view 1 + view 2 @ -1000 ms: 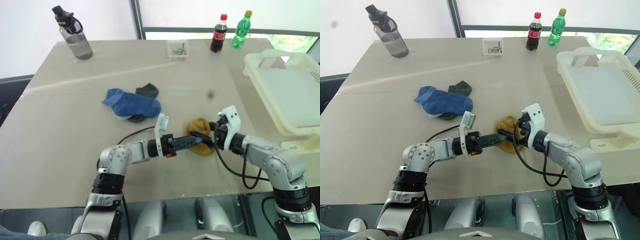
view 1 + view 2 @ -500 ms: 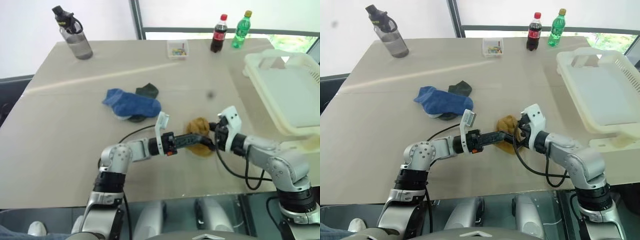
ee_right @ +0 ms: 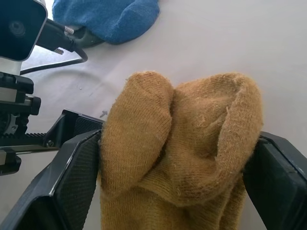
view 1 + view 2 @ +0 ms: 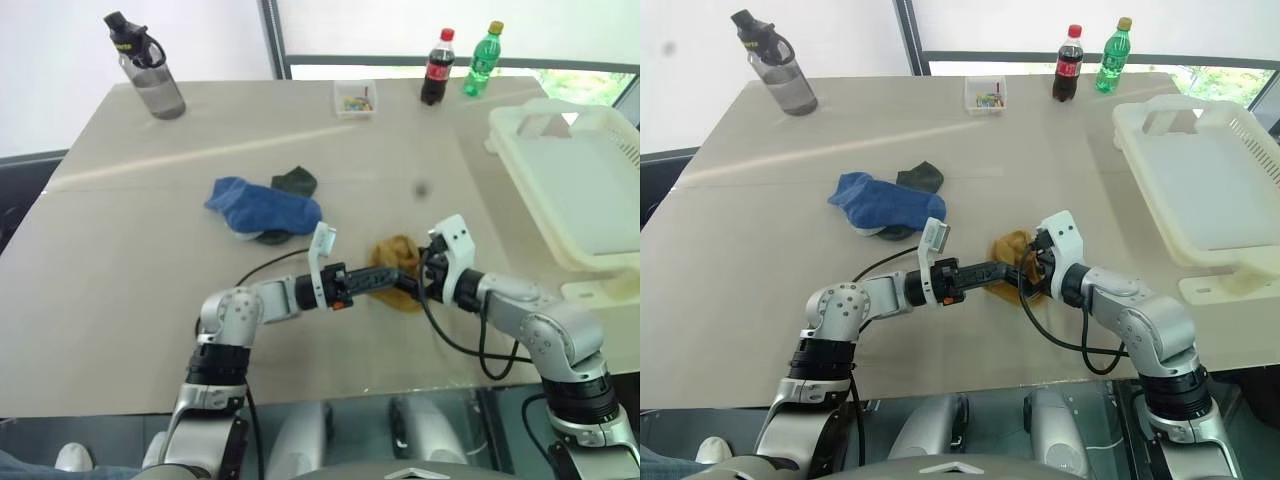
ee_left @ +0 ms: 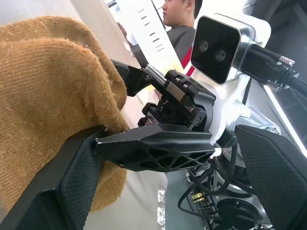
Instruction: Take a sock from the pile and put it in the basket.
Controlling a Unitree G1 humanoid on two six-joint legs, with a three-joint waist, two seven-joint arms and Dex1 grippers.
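Together we meet at the mustard sock (image 4: 398, 272), which lies bunched on the counter (image 4: 120, 270) near its front edge, apart from the pile (image 4: 265, 205) of blue and dark green socks. Our right gripper (image 3: 168, 191) stands spread wide with the sock between its two fingers, each side of the cloth against a pad. Our left gripper (image 4: 385, 279) is spread too, one finger against the sock's edge. Well to the right sits the basket (image 4: 520, 140), cream-white.
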